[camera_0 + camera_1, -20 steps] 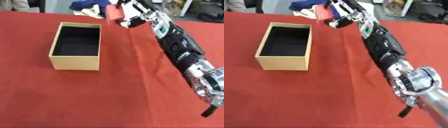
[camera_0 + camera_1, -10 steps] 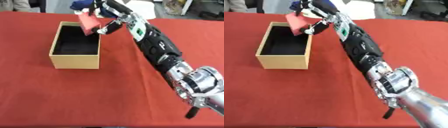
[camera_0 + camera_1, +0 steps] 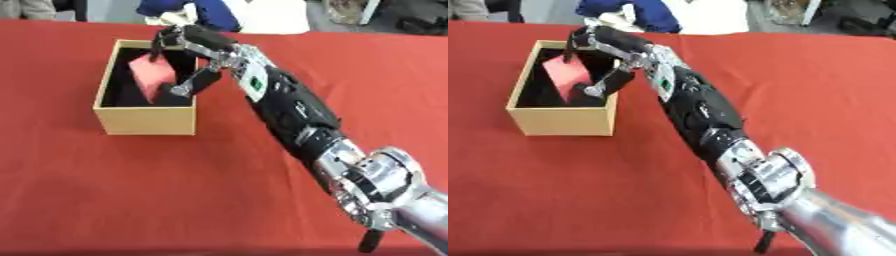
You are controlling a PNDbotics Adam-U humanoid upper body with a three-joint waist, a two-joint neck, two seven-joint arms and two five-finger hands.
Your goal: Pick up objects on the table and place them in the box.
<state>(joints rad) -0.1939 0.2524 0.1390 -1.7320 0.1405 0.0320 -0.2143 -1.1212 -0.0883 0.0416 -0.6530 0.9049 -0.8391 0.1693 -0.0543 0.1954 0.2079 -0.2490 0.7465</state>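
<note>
A tan cardboard box (image 3: 145, 121) with a black inside stands on the red table at the left. My right arm reaches across from the lower right, and my right hand (image 3: 186, 42) hangs over the box's open top. A chunky red object (image 3: 151, 76) is pinched between its fingers and thumb, tilted, with its lower part down inside the box. My left hand shows in neither view.
The red tablecloth (image 3: 350, 65) covers the whole table. At the far edge lie blue and white things (image 3: 219, 12), behind the box. My right forearm (image 3: 289, 107) stretches diagonally across the middle of the table.
My right hand has carried the red object leftwards and down, from the far edge of the table to over the box, and the object now dips into the opening.
</note>
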